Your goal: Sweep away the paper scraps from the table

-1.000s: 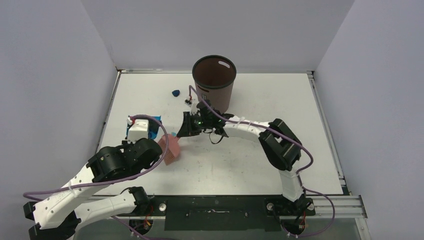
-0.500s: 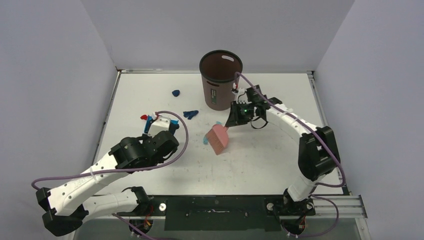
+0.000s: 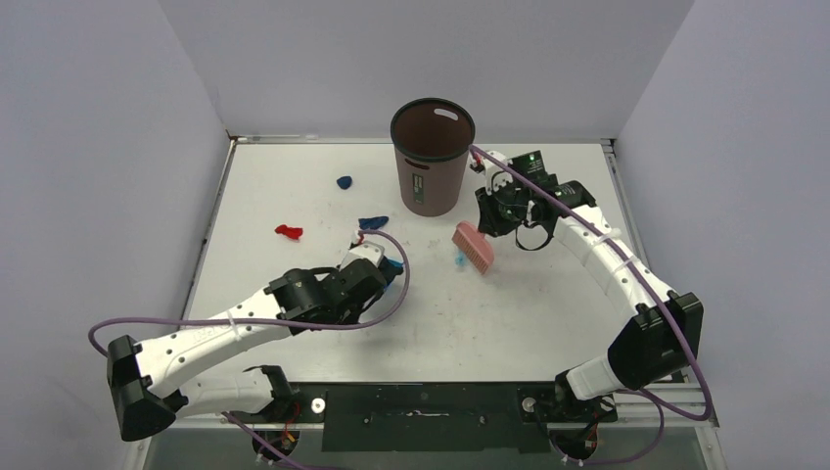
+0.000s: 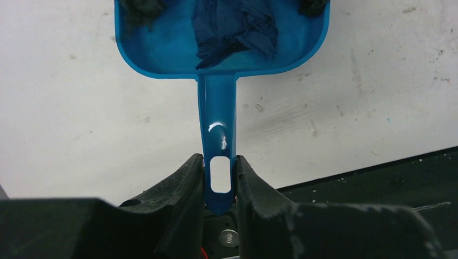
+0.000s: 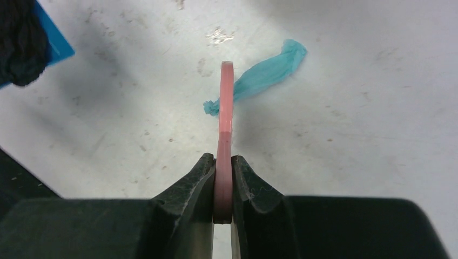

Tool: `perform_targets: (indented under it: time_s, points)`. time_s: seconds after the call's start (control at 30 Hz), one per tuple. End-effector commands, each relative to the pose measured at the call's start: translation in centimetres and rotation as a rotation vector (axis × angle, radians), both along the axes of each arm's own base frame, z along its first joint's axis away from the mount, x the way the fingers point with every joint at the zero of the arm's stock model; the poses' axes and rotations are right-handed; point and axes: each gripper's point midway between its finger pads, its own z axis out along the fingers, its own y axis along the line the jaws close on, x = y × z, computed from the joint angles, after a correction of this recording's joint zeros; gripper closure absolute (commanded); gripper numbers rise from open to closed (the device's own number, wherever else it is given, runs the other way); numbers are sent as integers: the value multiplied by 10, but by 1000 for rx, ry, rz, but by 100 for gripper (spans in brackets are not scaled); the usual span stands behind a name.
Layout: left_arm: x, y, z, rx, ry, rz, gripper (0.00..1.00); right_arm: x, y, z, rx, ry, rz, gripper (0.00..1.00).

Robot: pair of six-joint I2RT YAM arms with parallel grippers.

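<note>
My left gripper [image 4: 220, 175] is shut on the handle of the blue dustpan [image 4: 162, 48], which is held above the table [image 3: 548, 294] with dark navy paper scraps [image 4: 235, 27] in it. From above, the dustpan [image 3: 392, 265] sits left of centre. My right gripper [image 5: 223, 172] is shut on the pink hand brush [image 5: 226, 108]. The brush head [image 3: 475, 247] hangs right of the bin, just above a light-blue strip [image 5: 270, 73]. Loose scraps lie on the left: a red one [image 3: 288, 232], a blue wad [image 3: 373, 223] and another blue wad [image 3: 344, 182] farther back.
A dark brown waste bin [image 3: 432, 157] stands upright at the back centre of the table, close to my right wrist. Pale walls close in the table on three sides. The dustpan's corner with a dark wad [image 5: 19, 43] shows at the left of the right wrist view.
My right arm has swung the brush from left of centre to the right of the bin. The left arm has carried the dustpan rightward, uncovering the red and blue scraps.
</note>
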Motion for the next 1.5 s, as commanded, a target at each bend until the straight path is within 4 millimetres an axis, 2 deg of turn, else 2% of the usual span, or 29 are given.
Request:
perform_targets:
  time_s: [0.0, 0.1, 0.2, 0.23, 0.27, 0.37, 0.47, 0.57, 0.63, 0.8, 0.93, 1.03, 1.1, 1.17, 1.37, 1.47]
  points:
    - [-1, -41, -11, -99, 19, -91, 100, 36, -30, 36, -169, -244, -39, 95]
    - [-2, -58, -25, -116, 44, -131, 100, 35, -28, 38, -184, -244, 20, 95]
    - [-3, -72, -35, -113, 60, -163, 100, 3, 0, 49, -54, -167, 254, 95]
    - [-3, -76, -37, -110, 64, -175, 100, -6, 2, 53, -41, -151, 288, 95]
    - [-3, -80, -41, -102, 69, -185, 100, -6, -1, 57, -49, -155, 269, 95]
    - [-2, -91, -48, -102, 74, -213, 100, 21, -32, 69, -187, -282, 112, 95]
    - [1, -101, -55, -103, 77, -242, 100, 50, -73, 78, -351, -406, -49, 95]
    - [5, -108, -62, -73, 83, -265, 100, 68, -90, 78, -408, -440, -120, 95]
    - [8, -111, -65, -53, 88, -273, 100, 77, -92, 73, -424, -456, -134, 95]
    - [17, -122, -77, -76, 133, -239, 100, 110, -81, 50, -428, -476, -123, 95]
    - [22, -138, -80, -92, 135, -261, 100, 137, -73, 17, -449, -447, -105, 95]
    - [27, -145, -83, -78, 143, -269, 100, 144, -68, -16, -456, -384, -102, 95]
    - [30, -148, -84, -70, 151, -276, 100, 141, -61, -35, -447, -332, -84, 95]
    - [34, -149, -86, -53, 157, -285, 100, 129, -46, -49, -405, -278, -32, 95]
    - [44, -154, -96, -24, 186, -296, 100, 70, -4, -69, -348, -179, 142, 95]
    - [48, -159, -102, -18, 199, -304, 100, 38, 15, -68, -298, -125, 223, 95]
